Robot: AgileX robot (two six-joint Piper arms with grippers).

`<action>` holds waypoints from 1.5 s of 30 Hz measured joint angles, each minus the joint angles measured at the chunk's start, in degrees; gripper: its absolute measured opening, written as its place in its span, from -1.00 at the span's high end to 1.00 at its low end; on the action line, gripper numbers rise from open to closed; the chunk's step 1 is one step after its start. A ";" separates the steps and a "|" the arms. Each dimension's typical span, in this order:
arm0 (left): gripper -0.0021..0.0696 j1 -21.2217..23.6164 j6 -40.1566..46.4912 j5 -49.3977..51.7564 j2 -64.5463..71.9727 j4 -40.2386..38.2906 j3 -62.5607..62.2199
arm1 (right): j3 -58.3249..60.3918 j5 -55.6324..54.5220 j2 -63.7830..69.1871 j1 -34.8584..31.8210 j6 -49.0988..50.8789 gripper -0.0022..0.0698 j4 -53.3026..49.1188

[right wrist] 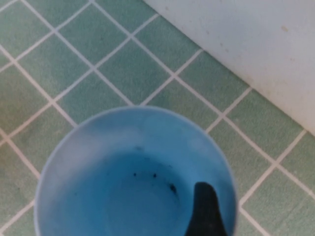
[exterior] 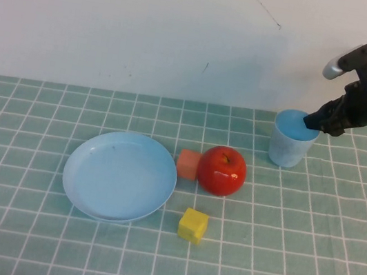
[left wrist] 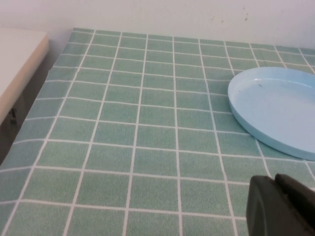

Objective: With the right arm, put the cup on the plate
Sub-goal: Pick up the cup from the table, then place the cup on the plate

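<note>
Lab tabletop: checked cloth (exterior: pixel 28 238); bare white wall (exterior: pixel 118 22).

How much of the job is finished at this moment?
Nothing is done yet: the small light blue plastic cup stands upright on the green checked tablecloth, away from the round light blue plate. The right gripper is open at its rim, one finger inside. Gripping, carrying and placing remain.

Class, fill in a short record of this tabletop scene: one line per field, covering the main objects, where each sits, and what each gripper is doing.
cup: small light blue plastic tumbler, upright on the green checked tablecloth, far right
plate: round shallow light blue plastic plate, left of centre, nothing on it
other items: red apple touching an orange block; yellow cube nearer the robot
right gripper: open, one finger inside the cup
left gripper: away from the plate
task stage: cup not yet lifted
</note>
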 joint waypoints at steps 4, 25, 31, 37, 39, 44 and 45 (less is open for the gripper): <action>0.95 0.00 0.00 0.00 0.00 0.00 0.00 | -0.21 0.12 0.10 0.00 0.00 -0.25 0.00; 0.95 0.00 0.11 0.00 0.00 0.00 0.00 | -8.23 14.19 3.15 1.17 0.27 0.87 6.72; 0.95 0.00 0.11 0.00 0.00 0.00 0.00 | -14.55 19.73 3.15 8.03 1.32 0.87 5.66; 0.95 0.00 0.11 0.00 0.00 0.00 0.00 | -17.92 19.24 3.15 20.93 4.29 0.87 -2.63; 0.95 0.00 0.11 0.00 0.00 0.00 0.00 | -18.71 18.85 3.15 24.12 4.76 0.87 -3.96; 0.95 0.00 0.11 0.00 0.00 0.00 0.00 | -20.66 17.97 3.15 28.38 4.99 0.87 -4.38; 0.95 0.00 0.11 0.00 0.00 0.00 0.00 | -20.75 17.53 3.15 28.73 4.99 0.87 -4.38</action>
